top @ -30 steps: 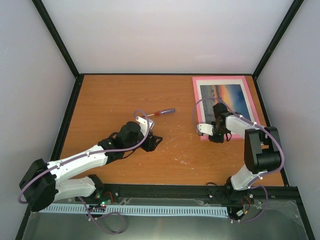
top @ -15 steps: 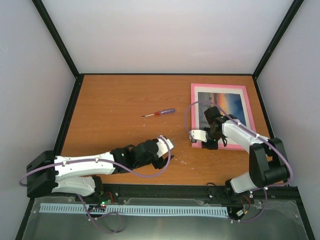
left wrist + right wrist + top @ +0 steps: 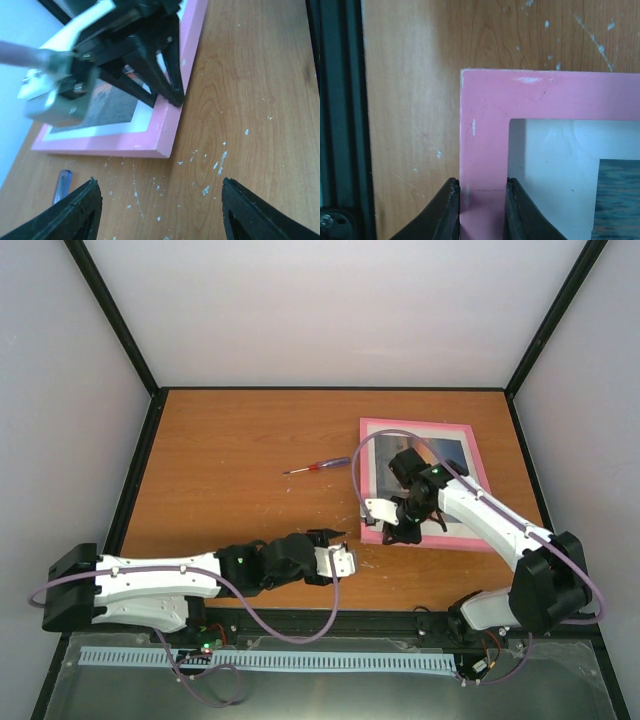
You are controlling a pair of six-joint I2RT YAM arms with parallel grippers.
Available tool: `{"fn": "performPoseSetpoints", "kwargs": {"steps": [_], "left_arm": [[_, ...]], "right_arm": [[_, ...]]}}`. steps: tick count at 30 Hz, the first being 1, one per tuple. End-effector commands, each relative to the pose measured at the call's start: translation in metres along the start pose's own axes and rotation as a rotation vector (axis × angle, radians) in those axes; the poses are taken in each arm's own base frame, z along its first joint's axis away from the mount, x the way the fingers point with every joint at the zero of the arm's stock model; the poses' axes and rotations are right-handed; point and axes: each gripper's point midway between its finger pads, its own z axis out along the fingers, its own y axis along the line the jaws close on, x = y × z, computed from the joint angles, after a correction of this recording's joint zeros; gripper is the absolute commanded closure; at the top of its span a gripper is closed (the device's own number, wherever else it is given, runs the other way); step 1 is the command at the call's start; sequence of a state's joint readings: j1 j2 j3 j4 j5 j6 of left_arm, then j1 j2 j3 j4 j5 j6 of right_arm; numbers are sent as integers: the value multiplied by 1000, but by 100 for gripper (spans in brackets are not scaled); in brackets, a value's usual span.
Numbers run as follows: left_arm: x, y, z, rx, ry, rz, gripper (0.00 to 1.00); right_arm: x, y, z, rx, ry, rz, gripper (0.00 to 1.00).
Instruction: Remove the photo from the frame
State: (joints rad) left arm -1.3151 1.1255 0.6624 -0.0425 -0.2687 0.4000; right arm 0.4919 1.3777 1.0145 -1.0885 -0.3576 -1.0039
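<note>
Held face up above the table, toward its right edge, the frame (image 3: 415,423) is pinched on its near rail, close by the left corner, by the right gripper (image 3: 481,200), whose jaws are clamped across that rail; such an edge hold is judged suited to lifting or turning. The photo (image 3: 619,200) is seen seated inside. The left gripper (image 3: 160,215) is held, jaws apart, by the near edge, facing that corner, presumably for support.

The right arm (image 3: 470,505) covers much of the photo (image 3: 455,453). From the left wrist, the screwdriver (image 3: 62,184) is a blurred stub, and the frame (image 3: 100,143) runs off the top edge.
</note>
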Motion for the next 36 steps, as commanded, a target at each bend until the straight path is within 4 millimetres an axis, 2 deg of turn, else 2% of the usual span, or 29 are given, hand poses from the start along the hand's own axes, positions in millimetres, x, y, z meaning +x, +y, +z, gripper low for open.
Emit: {"fn": "performPoseSetpoints", "kwargs": {"steps": [1, 11, 16, 22, 31, 34, 35, 36], "left_arm": [[-30, 6, 1, -59, -69, 210, 34], [-51, 4, 27, -108, -106, 486, 32], [-40, -2, 47, -120, -46, 604, 35], [-39, 10, 55, -232, -20, 665, 41], [-48, 18, 61, -287, -15, 702, 61], [-52, 21, 61, -301, -21, 698, 71], [-54, 22, 60, -304, -23, 693, 74], [-56, 23, 59, -305, -28, 686, 76]], "right_arm": [[-35, 19, -25, -58, -116, 42, 97], [-47, 40, -44, -80, -136, 40, 97], [-48, 47, -48, -94, -141, 51, 97], [-48, 52, -51, -104, -151, 62, 97], [-52, 55, -58, -108, -164, 67, 97], [-52, 56, -58, -109, -166, 74, 97], [-51, 57, -60, -108, -167, 77, 96], [-51, 57, -62, -99, -164, 84, 88]]}}
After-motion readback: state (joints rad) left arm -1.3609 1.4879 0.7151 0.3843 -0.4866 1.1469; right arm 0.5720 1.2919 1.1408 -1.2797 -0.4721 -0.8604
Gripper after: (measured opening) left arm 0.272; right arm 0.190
